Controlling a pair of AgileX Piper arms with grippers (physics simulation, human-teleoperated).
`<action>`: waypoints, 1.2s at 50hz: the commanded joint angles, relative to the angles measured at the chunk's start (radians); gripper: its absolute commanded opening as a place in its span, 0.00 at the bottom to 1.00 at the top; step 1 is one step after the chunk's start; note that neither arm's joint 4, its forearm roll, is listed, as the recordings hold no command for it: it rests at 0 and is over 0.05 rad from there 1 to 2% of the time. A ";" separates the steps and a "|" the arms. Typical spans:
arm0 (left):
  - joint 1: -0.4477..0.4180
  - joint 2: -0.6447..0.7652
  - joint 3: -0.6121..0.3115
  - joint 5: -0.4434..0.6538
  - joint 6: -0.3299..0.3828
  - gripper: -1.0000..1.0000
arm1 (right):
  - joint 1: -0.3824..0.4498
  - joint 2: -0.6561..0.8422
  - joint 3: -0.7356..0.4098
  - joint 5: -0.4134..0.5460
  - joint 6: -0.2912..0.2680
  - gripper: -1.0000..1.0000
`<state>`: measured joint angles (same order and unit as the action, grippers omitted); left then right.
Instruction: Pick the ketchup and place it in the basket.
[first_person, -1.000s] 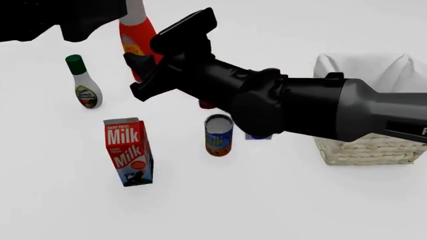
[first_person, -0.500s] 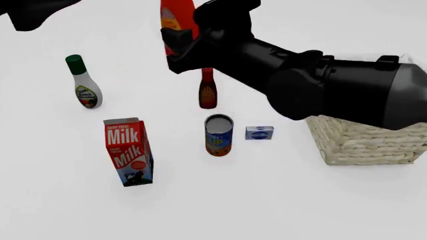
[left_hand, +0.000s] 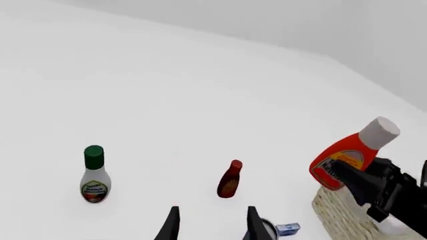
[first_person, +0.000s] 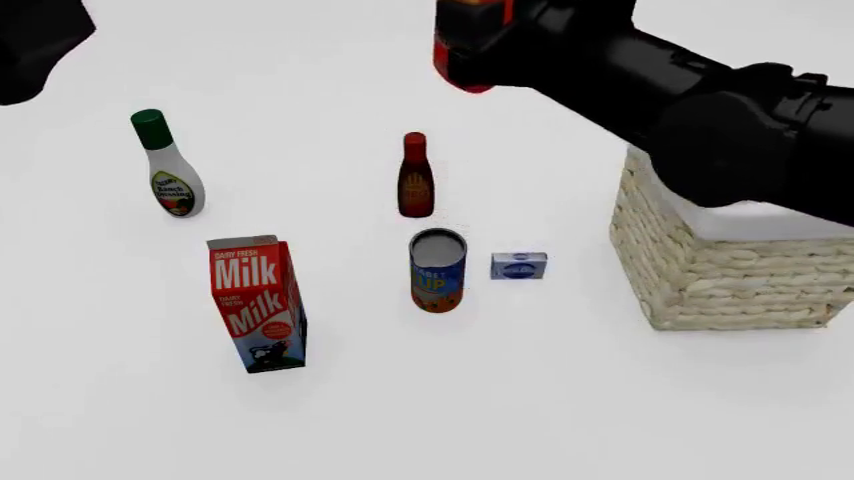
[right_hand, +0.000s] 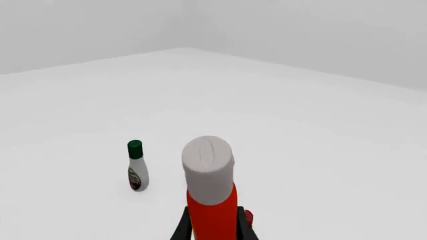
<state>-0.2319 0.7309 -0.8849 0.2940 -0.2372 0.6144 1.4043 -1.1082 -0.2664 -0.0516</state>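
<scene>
The left tool (left_hand: 210, 222) hangs above the tabletop (first_person: 400, 420) toward its left side, its two fingers spread apart with nothing between them. Below it, near the left edge, a white bottle with a green cap (first_person: 166, 165) stands upright, and nearer the front edge stands a red milk carton (first_person: 258, 303). Toward the middle, a slim dark-red bottle (first_person: 415, 176) stands upright, with a blue can (first_person: 438, 270) just in front of it and a small blue box (first_person: 518, 265) beside the can on its right. Up in the air over the far part of the tabletop, the ketchup (left_hand: 350, 154) is gripped by the right tool (right_hand: 212, 227), whose fingers press against either side of the red body below the whitish cap; the bottle is clear of the tabletop and leans, close to the basket's left side. The basket (first_person: 727, 275) sits by the right edge, partly hidden behind the right arm (first_person: 707, 110).
</scene>
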 joint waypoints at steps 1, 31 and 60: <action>0.114 -0.027 0.131 -0.141 -0.016 1.00 | -0.086 -0.057 0.026 0.022 0.010 0.00; 0.154 0.003 0.212 -0.260 -0.043 1.00 | -0.410 -0.095 0.032 0.100 0.037 0.00; 0.140 0.024 0.218 -0.284 -0.050 1.00 | -0.614 -0.120 0.154 0.050 0.024 0.00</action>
<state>-0.0863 0.7513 -0.6684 0.0154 -0.2858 0.0662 1.2978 -0.9950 -0.1859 -0.0390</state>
